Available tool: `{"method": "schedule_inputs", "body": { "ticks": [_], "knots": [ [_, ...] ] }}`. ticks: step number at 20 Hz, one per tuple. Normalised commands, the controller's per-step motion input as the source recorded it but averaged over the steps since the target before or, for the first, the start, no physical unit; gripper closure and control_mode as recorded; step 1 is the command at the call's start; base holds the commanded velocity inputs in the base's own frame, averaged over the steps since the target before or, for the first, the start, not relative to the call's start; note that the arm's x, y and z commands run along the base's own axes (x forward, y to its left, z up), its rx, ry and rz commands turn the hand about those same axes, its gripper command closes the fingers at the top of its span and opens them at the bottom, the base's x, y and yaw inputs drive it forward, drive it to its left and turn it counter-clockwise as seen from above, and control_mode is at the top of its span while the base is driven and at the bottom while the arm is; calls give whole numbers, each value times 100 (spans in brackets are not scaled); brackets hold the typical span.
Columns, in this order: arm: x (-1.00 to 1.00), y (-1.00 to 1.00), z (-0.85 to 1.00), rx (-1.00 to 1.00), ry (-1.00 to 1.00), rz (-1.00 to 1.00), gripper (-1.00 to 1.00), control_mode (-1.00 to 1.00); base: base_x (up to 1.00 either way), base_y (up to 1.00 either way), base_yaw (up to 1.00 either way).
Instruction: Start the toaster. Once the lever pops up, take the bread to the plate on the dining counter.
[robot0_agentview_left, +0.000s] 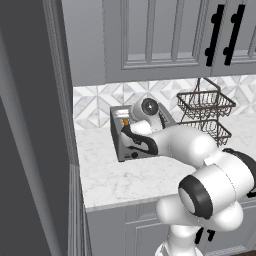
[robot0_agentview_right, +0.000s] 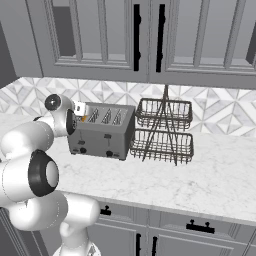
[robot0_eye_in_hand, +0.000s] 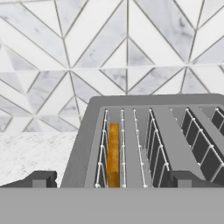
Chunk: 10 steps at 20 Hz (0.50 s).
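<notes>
The grey toaster (robot0_agentview_right: 102, 131) stands on the wall counter against the tiled backsplash, with its levers and black knobs facing the room. The orange-tan bread (robot0_eye_in_hand: 113, 154) stands edge-on in the toaster's (robot0_eye_in_hand: 131, 109) left end slot. My gripper (robot0_eye_in_hand: 113, 180) hovers open just above that slot, a dark fingertip (robot0_eye_in_hand: 41, 178) on each side of it, touching neither bread nor toaster. From the left base view my forearm hides much of the toaster (robot0_agentview_left: 120, 142); a sliver of bread (robot0_agentview_left: 125, 121) shows beside the gripper (robot0_agentview_left: 128, 126). The plate and the dining counter are out of view.
A two-tier black wire basket rack (robot0_agentview_right: 162, 131) stands right beside the toaster (robot0_agentview_left: 205, 114). Grey upper cabinets (robot0_agentview_right: 135, 35) hang overhead. A tall dark panel (robot0_agentview_left: 30, 150) closes the counter's left end. Bare marble (robot0_agentview_right: 210, 175) stretches to the right.
</notes>
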Motion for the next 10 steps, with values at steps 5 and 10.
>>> {"method": "schedule_inputs", "body": {
  "ticks": [5, 10],
  "knots": [
    [0, 0, 0, 0, 0, 0, -100, -100, 0, 0, 0],
    [0, 0, 0, 0, 0, 0, -100, -100, 0, 0, 0]
  ]
}}
